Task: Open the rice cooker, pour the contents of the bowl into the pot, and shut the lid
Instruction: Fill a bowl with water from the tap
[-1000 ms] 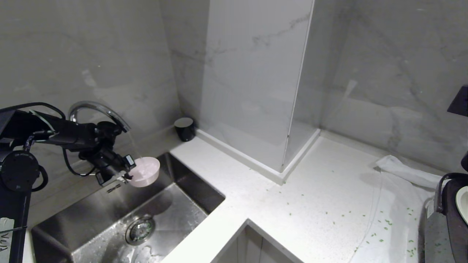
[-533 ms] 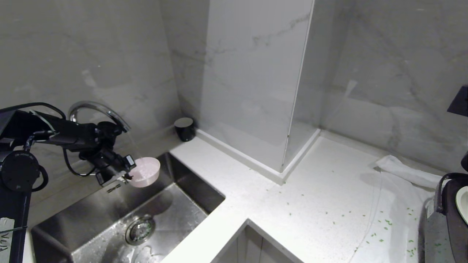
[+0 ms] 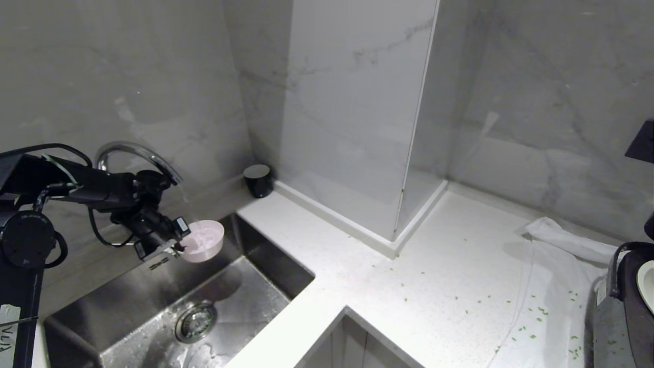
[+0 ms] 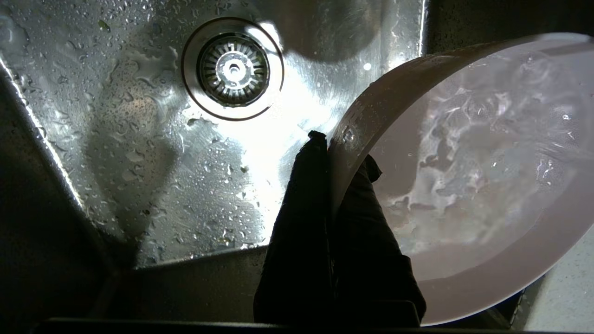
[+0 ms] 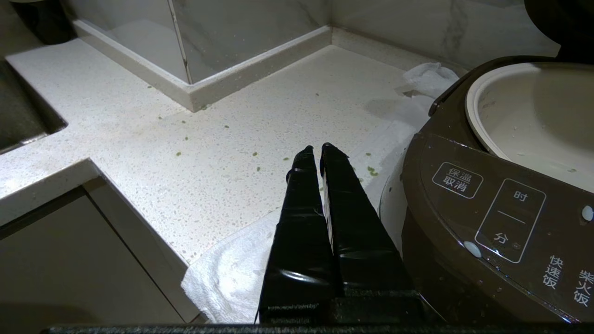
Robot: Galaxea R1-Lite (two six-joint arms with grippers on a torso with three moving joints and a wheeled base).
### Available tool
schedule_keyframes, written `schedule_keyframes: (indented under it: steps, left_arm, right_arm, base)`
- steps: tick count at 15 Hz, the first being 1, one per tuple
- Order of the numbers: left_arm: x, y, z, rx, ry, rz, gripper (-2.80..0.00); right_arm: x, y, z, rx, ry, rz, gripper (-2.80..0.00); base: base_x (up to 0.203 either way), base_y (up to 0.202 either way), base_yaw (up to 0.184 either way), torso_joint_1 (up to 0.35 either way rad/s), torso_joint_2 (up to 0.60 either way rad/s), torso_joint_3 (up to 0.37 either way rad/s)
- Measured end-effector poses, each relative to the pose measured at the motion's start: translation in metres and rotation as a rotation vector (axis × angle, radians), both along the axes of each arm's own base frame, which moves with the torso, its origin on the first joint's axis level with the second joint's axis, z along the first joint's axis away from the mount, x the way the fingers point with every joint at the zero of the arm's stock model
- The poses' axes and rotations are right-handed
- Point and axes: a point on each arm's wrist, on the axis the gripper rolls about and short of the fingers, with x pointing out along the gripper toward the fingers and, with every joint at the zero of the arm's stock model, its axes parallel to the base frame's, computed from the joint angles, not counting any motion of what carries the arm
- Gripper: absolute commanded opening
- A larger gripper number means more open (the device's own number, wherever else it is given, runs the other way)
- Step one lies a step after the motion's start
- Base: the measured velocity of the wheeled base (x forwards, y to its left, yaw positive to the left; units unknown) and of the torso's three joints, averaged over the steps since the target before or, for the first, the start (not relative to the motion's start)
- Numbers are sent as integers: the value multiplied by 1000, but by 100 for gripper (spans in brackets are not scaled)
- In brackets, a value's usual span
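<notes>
Marble walls back a white table point(image 3: 327, 255) with a steel sink point(image 3: 245, 286). Over it the bowl point(image 3: 203, 240), rim pinched in the left gripper's point(image 3: 176, 244) jaws, stays under the tap point(image 3: 134, 152) and holds more water. The right gripper point(image 5: 315, 150), jaws closed and empty, waits beside the open cooker point(image 5: 482, 218); pouring into the pot point(image 5: 533, 116) comes next.

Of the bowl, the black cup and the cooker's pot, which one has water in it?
The pink bowl, held over the sink by the left gripper.

Dim, grey kitchen light, hard white glare on the wet sink point(image 4: 278, 139), black silhouetted fingers point(image 4: 301, 232)
</notes>
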Motion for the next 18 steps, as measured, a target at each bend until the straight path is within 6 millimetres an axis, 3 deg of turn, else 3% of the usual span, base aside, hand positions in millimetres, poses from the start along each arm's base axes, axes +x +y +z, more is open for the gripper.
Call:
schedule_keyframes:
  steps: [12, 15, 18]
  left_arm:
    - [-2, -12, 2, -21, 3, -24, -280]
    - [-6, -26, 5, -25, 12, -47, -280]
    - [-11, -53, 13, -37, 13, -79, -280]
  right_arm:
    - [0, 0, 0, 0, 0, 0, -280]
    - [0, 0, 0, 0, 0, 0, -280]
    - [0, 0, 0, 0, 0, 0, -280]
  base:
    - [0, 0, 0, 0, 0, 0]
    - [0, 0, 0, 0, 0, 0]
    - [0, 0, 0, 0, 0, 0]
